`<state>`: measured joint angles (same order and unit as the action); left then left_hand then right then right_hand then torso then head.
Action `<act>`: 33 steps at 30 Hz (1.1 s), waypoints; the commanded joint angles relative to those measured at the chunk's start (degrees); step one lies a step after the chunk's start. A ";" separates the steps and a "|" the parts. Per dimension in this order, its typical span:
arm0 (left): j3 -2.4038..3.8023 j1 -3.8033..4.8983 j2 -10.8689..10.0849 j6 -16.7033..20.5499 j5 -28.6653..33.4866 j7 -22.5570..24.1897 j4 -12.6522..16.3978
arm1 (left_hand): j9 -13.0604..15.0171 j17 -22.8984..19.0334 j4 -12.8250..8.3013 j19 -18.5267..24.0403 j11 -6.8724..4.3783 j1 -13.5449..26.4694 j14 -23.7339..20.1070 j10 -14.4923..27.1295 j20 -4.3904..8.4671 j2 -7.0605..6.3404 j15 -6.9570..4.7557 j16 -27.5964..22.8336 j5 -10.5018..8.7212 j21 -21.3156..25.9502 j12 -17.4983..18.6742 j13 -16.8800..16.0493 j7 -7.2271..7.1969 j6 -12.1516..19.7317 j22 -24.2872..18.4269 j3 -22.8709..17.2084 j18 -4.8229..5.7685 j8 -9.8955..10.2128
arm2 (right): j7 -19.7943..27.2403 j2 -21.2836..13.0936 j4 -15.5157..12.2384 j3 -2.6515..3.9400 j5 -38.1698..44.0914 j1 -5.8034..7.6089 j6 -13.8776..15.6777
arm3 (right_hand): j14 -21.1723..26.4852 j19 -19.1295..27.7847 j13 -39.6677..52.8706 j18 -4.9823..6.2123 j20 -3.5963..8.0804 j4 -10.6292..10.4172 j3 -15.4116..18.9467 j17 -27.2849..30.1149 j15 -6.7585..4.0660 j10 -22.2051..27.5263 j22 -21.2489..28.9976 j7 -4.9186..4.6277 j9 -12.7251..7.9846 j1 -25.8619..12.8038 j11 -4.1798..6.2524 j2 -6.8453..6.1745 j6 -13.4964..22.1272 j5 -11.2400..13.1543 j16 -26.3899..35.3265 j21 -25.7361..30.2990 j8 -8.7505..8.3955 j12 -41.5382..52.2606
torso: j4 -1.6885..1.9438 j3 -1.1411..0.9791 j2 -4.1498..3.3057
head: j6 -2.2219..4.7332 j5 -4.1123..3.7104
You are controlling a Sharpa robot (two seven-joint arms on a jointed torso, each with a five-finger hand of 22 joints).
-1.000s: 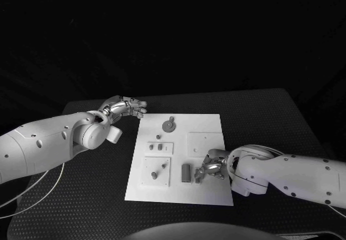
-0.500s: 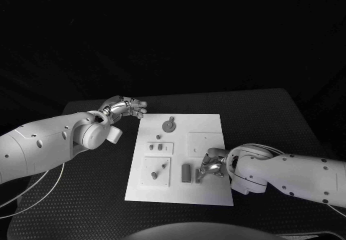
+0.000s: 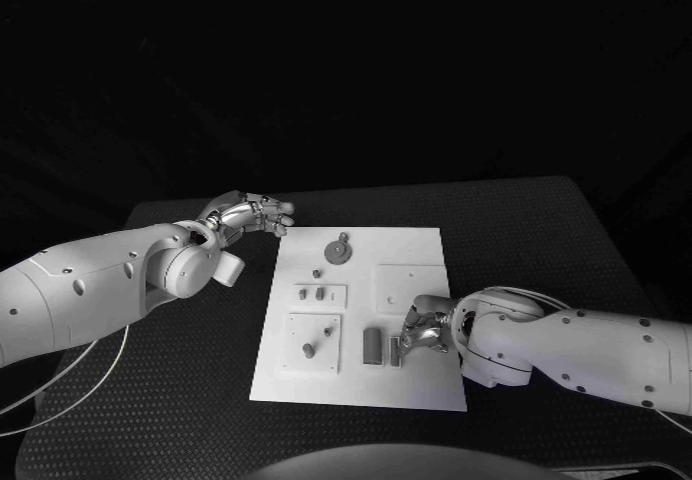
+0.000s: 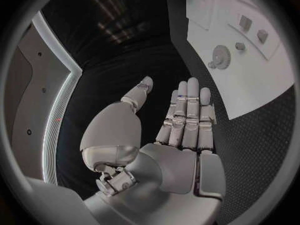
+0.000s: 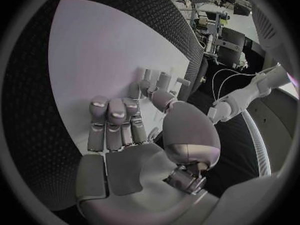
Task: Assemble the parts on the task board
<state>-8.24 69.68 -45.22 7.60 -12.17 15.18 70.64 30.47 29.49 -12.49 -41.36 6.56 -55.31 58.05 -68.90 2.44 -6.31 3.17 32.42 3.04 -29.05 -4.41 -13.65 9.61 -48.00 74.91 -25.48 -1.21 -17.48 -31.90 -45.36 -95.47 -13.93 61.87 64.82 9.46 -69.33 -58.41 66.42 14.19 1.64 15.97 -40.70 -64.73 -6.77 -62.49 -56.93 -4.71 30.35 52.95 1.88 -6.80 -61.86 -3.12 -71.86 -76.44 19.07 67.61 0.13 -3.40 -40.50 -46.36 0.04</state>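
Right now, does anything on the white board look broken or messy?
Nothing stands out. The task board lies flat on the black table, and its small parts, such as the gear, sit neatly on it. The right robot hand is over the board; the left robot hand is beside it.

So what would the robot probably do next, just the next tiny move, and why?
Probably the right hand opens its fingers a little further and moves away from the small grey parts beside it. That hand sits low on the task board, its fingers curled right next to those pieces, though it holds none of them. The left hand hangs off the board's far corner, fingers extended, holding nothing.
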 commanded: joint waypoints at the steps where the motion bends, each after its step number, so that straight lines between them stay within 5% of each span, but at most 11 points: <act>1: 0.02 0.07 0.08 -0.64 -0.16 0.30 0.12 | -0.09 0.10 0.29 -0.07 -0.02 0.38 -0.04 0.27 -0.42 -0.01 0.53 -0.22 0.07 0.30 0.21 0.04 0.22 -0.10 0.92 0.01 -0.26 0.00 | 0.12 -0.21 -0.15 -0.08 1.46 -0.19 -0.56 | -0.13 0.12 -0.02 0.81 -0.24 0.18 0.16 -0.03 -0.18 -0.40 0.09 0.31 0.03 -0.39 -0.12 -0.07 -0.16 0.34 0.05 -0.16 0.22 -0.08 | -0.07 0.07 0.02 | 0.11 0.06; 7: 0.02 0.07 0.09 -0.63 -0.17 0.31 0.06 | -0.09 0.12 0.31 -0.07 -0.02 0.39 -0.03 0.27 -0.43 -0.01 0.53 -0.23 0.07 0.31 0.21 0.04 0.22 -0.10 0.93 0.01 -0.26 0.00 | 2.42 -0.97 -0.24 -0.07 -0.70 -0.19 -0.40 | -0.16 0.12 -0.18 0.81 -0.34 -0.39 0.32 0.07 -0.16 -0.30 0.31 0.20 -0.11 -1.57 -0.22 -1.65 0.01 0.27 0.20 -0.04 0.09 -0.37 | -0.02 0.05 0.04 | 0.30 0.02; 11: 0.02 0.07 0.11 -0.59 -0.17 0.35 -0.16 | -0.09 0.12 0.31 -0.07 -0.02 0.39 -0.03 0.27 -0.43 0.00 0.54 -0.23 0.07 0.32 0.21 0.04 0.22 -0.10 0.93 0.01 -0.26 0.00 | 7.71 -1.88 0.15 -0.01 -6.77 -0.13 -3.36 | -0.12 0.15 -0.23 0.81 -0.40 -1.33 -0.03 0.16 -0.07 -0.20 0.51 0.09 -0.31 -2.39 -0.33 -3.18 0.16 0.18 0.38 0.11 -0.11 -0.57 | 0.03 0.04 0.07 | 0.72 -0.10; 14: 0.02 0.07 0.16 -0.70 -0.17 0.64 -0.16 | -0.09 0.14 0.34 -0.07 -0.01 0.44 -0.03 0.27 -0.43 -0.05 0.54 -0.25 0.07 0.33 0.21 0.04 0.22 -0.10 0.94 0.04 -0.26 0.00 | 8.37 -2.07 1.00 0.47 -9.07 0.17 -6.64 | 0.92 0.80 -0.26 0.81 -0.53 -5.07 0.55 0.22 0.26 1.39 0.88 -0.93 -0.93 -6.81 -1.12 -7.03 2.93 0.32 0.90 0.77 -1.62 -1.21 | -0.07 0.06 0.12 | 1.20 -0.20; 18: 0.02 0.07 0.32 -0.20 -0.70 0.40 -0.18 | -0.11 0.30 0.93 -0.07 0.00 1.52 -0.02 0.31 -0.46 -0.61 0.57 -0.42 0.02 0.47 0.22 0.04 0.23 -0.08 1.00 0.49 -0.24 0.01 | 9.97 -2.78 2.07 0.72 -11.18 1.05 -5.84 | 2.90 2.35 0.14 0.80 -0.52 -7.49 3.99 -0.11 1.19 3.77 0.89 -2.07 -1.30 -11.67 -2.33 -8.28 6.27 0.22 1.19 1.21 -3.09 -1.31 | -0.07 0.05 0.13 | 2.43 -0.22; 21: 0.02 0.07 0.68 1.46 -3.46 -0.37 -0.76 | -0.15 0.54 2.14 -0.25 -0.04 3.21 0.22 0.22 -0.40 -0.97 0.49 -0.46 0.00 0.51 0.17 0.02 0.23 -0.07 1.07 0.90 -0.29 0.03 | 10.29 -3.50 2.54 1.10 -11.30 1.89 -4.81 | 4.40 4.03 0.44 0.81 -0.32 -8.20 7.57 -0.48 1.64 5.46 0.80 -2.55 -1.06 -15.16 -2.68 -6.77 7.41 0.45 1.13 1.59 -3.25 -1.15 | -0.05 0.05 0.14 | 3.16 -0.50; 24: 0.02 0.07 0.79 2.11 -3.16 -0.44 -0.88 | -0.20 0.74 4.33 -0.26 -0.14 6.18 0.29 0.14 -0.28 -0.56 0.39 -0.62 0.04 0.66 0.15 0.00 0.13 -0.08 1.10 1.46 -0.39 0.05 | 12.09 -4.01 3.22 1.42 -11.74 2.79 -4.50 | 5.24 5.63 0.50 0.81 0.25 -4.17 14.77 -0.78 1.55 6.35 0.48 -2.34 -0.58 -18.54 -2.69 -1.27 7.87 -0.03 0.71 1.51 -2.96 -0.55 | -0.13 0.03 0.22 | 3.77 -0.61; 25: 0.02 0.07 0.93 2.00 -2.82 -0.38 -0.93 | -0.20 0.75 4.33 -0.26 -0.14 6.18 0.29 0.14 -0.27 -0.57 0.39 -0.62 0.05 0.67 0.14 0.00 0.13 -0.08 1.10 1.46 -0.40 0.05 | 13.34 -4.11 3.77 1.61 -12.84 3.07 -4.09 | 5.41 5.91 0.24 0.81 0.62 -1.33 17.42 -0.67 1.71 6.56 0.52 -2.25 -0.54 -19.21 -2.54 0.41 7.91 -0.27 0.71 1.56 -2.90 -0.39 | -0.14 0.04 0.23 | 4.13 -0.67; 33: 0.06 0.07 2.16 5.46 3.10 5.10 -1.43 | -0.08 1.17 3.37 -0.43 -0.51 4.58 0.81 -0.66 -0.10 0.04 0.13 -0.46 0.11 0.60 -0.26 -0.22 -0.13 -0.61 1.22 0.76 -0.54 -0.27 | 28.21 -2.54 12.14 2.75 -26.82 5.08 -1.38 | 5.39 5.81 -0.32 0.81 1.06 0.69 17.92 -0.29 1.57 6.54 0.76 -2.49 -0.70 -15.89 -2.74 2.45 8.25 -1.96 0.81 1.67 -3.07 0.03 | -0.21 0.16 1.04 | 7.01 -1.28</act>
<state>-8.26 69.66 -43.30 9.83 -12.89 15.80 69.26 30.33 30.61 -8.97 -41.57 6.12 -50.12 58.53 -69.34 2.23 -6.26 3.33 32.19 3.04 -28.59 -4.41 -13.77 9.39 -48.22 74.94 -24.65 -1.24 -17.48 -13.49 -48.19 -84.19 -11.27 43.86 69.67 6.82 -64.05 -52.67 66.13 12.56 2.46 16.38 -22.62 -65.09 -5.19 -56.17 -56.22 -7.10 29.71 36.33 -0.69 -4.36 -54.13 -4.64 -70.96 -75.04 16.09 67.44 -0.10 -3.32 -39.88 -40.27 -1.03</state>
